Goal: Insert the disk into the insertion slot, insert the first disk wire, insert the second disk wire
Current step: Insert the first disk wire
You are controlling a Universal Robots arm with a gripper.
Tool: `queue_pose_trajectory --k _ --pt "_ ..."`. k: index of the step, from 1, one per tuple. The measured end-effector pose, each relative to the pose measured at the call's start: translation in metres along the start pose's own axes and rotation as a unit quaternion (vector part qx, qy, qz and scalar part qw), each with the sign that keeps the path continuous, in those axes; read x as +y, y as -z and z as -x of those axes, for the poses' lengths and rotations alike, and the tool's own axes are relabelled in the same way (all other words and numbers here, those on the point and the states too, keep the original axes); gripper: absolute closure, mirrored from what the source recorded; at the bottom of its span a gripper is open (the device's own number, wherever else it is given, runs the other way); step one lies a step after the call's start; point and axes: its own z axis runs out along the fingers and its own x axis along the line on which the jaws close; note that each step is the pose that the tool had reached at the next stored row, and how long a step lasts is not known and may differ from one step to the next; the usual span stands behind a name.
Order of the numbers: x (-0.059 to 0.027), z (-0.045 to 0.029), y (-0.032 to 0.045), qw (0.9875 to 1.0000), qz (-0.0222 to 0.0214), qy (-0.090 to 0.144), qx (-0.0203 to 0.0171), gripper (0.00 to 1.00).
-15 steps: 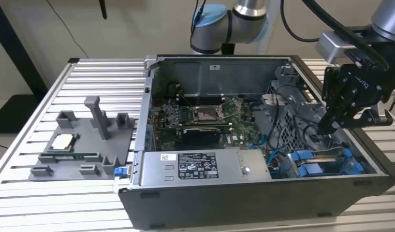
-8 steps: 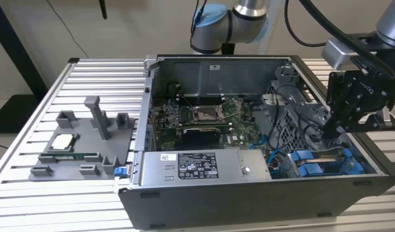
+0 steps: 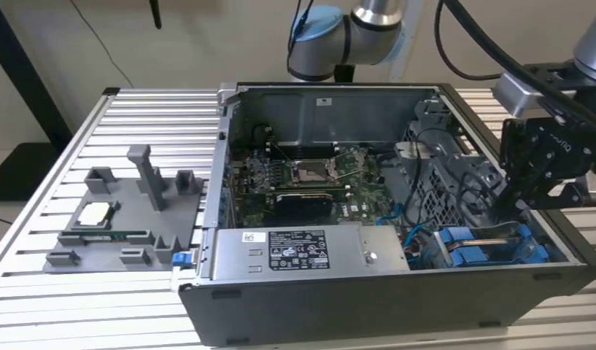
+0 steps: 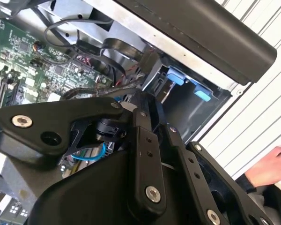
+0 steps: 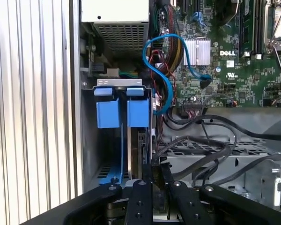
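The insertion slot (image 5: pixel 101 174) is the drive bay with bright blue tabs (image 3: pixel 473 248) at the open case's front corner, on the exterior view's right. The disk (image 5: pixel 142 151) stands edge-on inside it, under the blue tab nearer the motherboard. My gripper (image 5: pixel 155 165) hangs over that bay, its fingers (image 4: pixel 141 123) drawn together at the disk's near end, beside a bundle of black cables (image 5: pixel 196 161). I cannot make out whether anything is pinched between them. A blue wire (image 5: pixel 165 70) loops over the motherboard, its black plug (image 5: pixel 205 83) lying loose.
The power-supply box (image 3: pixel 298 251) fills the case's front. The motherboard (image 3: pixel 312 175) lies behind it. A grey fixture tray (image 3: pixel 122 222) sits on the slatted table at the exterior view's left. A person's hand (image 4: pixel 271 166) rests outside the case wall.
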Motion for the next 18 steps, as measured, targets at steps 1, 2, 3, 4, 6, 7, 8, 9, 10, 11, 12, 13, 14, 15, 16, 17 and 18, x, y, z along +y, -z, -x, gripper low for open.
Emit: queue_pose_trajectory --k 1,2,3,4,6,7,8,9,10,11,12,13,14,15,16,17,18 --pt "-0.0001 -0.0010 -0.0008 1.0000 0.0000 0.000 0.0011 0.81" --pt "-0.0001 -0.0021 -0.0019 1.0000 0.0000 0.000 0.0019 0.81" --pt "-0.0002 -0.0028 -0.0030 1.0000 -0.0001 0.000 0.0029 0.81" --pt "-0.0002 -0.0032 -0.0041 1.0000 -0.0001 0.000 0.0038 0.81" --pt "-0.0003 -0.0036 -0.0069 1.0000 -0.0010 0.000 0.0050 0.81" --pt "-0.0003 -0.0036 -0.0080 1.0000 -0.0016 0.000 0.0050 0.81" --pt "-0.0003 -0.0037 -0.0088 1.0000 -0.0020 0.000 0.0050 0.81" --pt "-0.0003 -0.0037 -0.0094 1.0000 -0.0023 0.000 0.0051 0.81" --pt "-0.0003 -0.0037 -0.0099 1.0000 -0.0026 0.000 0.0051 0.81" --pt "-0.0003 -0.0037 -0.0102 1.0000 -0.0029 0.000 0.0051 0.81" --pt "-0.0004 -0.0037 -0.0106 1.0000 -0.0030 0.000 0.0051 0.81" --pt "-0.0004 -0.0038 -0.0111 1.0000 -0.0030 0.000 0.0050 0.81" --pt "-0.0005 -0.0037 -0.0115 1.0000 -0.0031 0.000 0.0050 0.81" --pt "-0.0009 -0.0037 -0.0120 1.0000 -0.0032 0.000 0.0050 0.81" --pt "-0.0011 -0.0038 -0.0124 1.0000 -0.0034 0.000 0.0051 0.81" --pt "-0.0014 -0.0037 -0.0128 1.0000 -0.0037 0.000 0.0051 0.81" --pt "-0.0017 -0.0037 -0.0133 1.0000 -0.0039 0.000 0.0051 0.81"
